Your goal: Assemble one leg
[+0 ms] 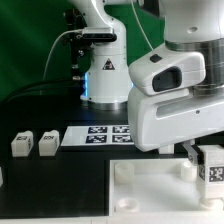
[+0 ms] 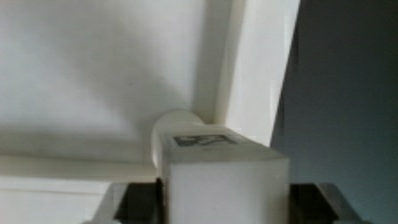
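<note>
We see the claw (image 2: 221, 204) closed on the leg (image 2: 224, 172), dark fingers (image 2: 132, 203) pressed to its two sides. The leg's face carries a black-and-white code tag, too blurred to read. The white panel (image 1: 150, 186) lies just beneath the claw, and two spare legs (image 1: 22, 144) (image 1: 47, 143) sit well apart from it.
</note>
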`<state>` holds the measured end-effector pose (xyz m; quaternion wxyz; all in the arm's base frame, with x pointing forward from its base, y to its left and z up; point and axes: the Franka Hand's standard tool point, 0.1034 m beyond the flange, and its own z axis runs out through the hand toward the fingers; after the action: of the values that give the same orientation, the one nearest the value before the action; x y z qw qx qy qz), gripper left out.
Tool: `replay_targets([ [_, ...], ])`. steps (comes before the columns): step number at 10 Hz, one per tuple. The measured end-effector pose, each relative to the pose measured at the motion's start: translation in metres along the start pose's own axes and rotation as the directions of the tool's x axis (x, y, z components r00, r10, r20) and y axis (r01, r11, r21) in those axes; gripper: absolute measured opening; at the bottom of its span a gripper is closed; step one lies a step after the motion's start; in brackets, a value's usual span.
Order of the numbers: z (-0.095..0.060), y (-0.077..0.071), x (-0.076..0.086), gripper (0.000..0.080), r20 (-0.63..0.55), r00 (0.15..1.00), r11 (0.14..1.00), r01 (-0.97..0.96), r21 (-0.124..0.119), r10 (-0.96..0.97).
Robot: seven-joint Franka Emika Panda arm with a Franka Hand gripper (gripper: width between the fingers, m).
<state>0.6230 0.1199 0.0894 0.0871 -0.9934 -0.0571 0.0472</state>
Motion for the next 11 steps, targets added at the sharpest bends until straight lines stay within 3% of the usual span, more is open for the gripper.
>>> replay_targets([
  [1,-0.0002,-0.0003,0.002,0.031,-0.001,0.997,0.997,-0.081,0.002,0.081],
  [2,-0.0002,-0.0008,0.0031,0.031,0.003,0.957,0.956,-0.291,0.027,0.291],
  [5,0.0001,0.0016,0.0064,0.0309,0.049,0.661,0.654,-0.749,0.109,0.749],
  [6,0.0012,-0.0013,0.0051,0.0309,0.04,0.564,0.558,-0.822,0.113,0.824],
  [8,0.0025,-0.0053,0.0041,0.0308,0.054,0.466,0.459,-0.882,0.11,0.883],
  [10,0.0035,-0.0056,0.0052,0.0303,0.082,0.26,0.251,-0.962,0.108,0.962],
  [11,0.003,-0.0001,0.0075,0.0299,0.126,0.122,0.1,-0.981,0.163,0.985],
])
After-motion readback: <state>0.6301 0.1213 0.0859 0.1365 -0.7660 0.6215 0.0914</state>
